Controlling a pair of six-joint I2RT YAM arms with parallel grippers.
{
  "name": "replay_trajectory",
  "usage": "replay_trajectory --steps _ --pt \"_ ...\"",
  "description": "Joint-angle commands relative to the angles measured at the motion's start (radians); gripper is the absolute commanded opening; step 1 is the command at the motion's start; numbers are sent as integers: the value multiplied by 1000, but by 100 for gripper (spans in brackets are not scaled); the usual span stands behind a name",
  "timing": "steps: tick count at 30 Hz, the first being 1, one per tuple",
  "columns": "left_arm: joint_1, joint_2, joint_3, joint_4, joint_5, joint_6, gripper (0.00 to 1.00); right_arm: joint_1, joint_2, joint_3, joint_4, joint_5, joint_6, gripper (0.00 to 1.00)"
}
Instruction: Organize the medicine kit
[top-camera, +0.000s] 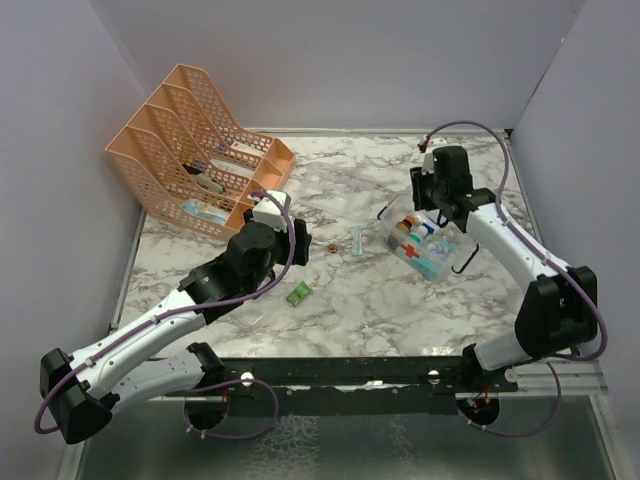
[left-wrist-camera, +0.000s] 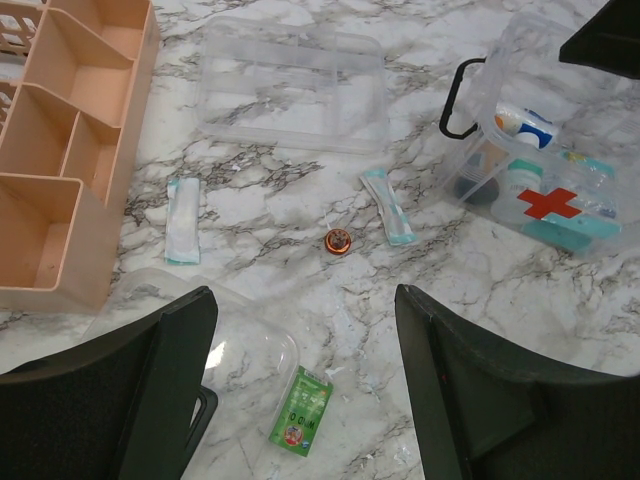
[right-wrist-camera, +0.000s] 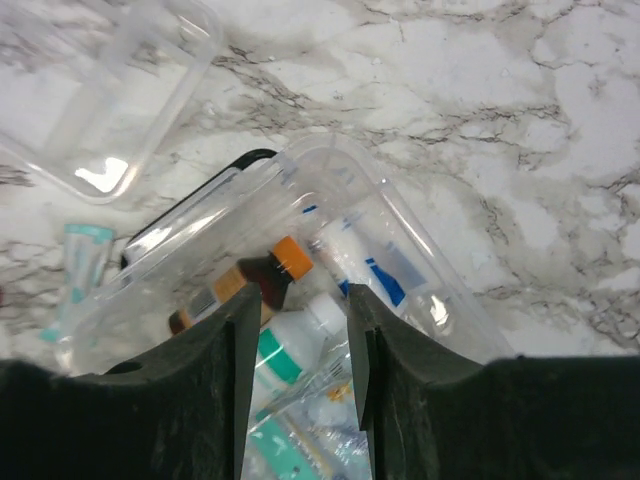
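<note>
The medicine kit (top-camera: 425, 258) sits open on the marble worktop (top-camera: 380, 310), toward 3 o'clock from its centre, with bottles and tubes inside; the right gripper (right-wrist-camera: 302, 297) hangs over the open top, jaws a narrow gap apart with a white bottle (right-wrist-camera: 300, 335) showing between them; whether they grip it I cannot tell; the left gripper (left-wrist-camera: 303, 300) hovers wide open, holding nothing, above a green packet (left-wrist-camera: 300, 425); a peach rack (top-camera: 190, 150) stands at 10 o'clock.
</note>
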Motion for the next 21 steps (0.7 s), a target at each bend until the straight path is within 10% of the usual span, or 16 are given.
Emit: replay_trajectory --steps 1,9,21 --pt "2 7 13 12 25 0 75 0 -151 23 -78 -118 231 41" --pt "2 33 27 0 60 5 77 39 -258 -27 -69 -418 308 41" --pt "2 27 72 -66 -61 17 77 289 -80 30 85 -175 460 51"
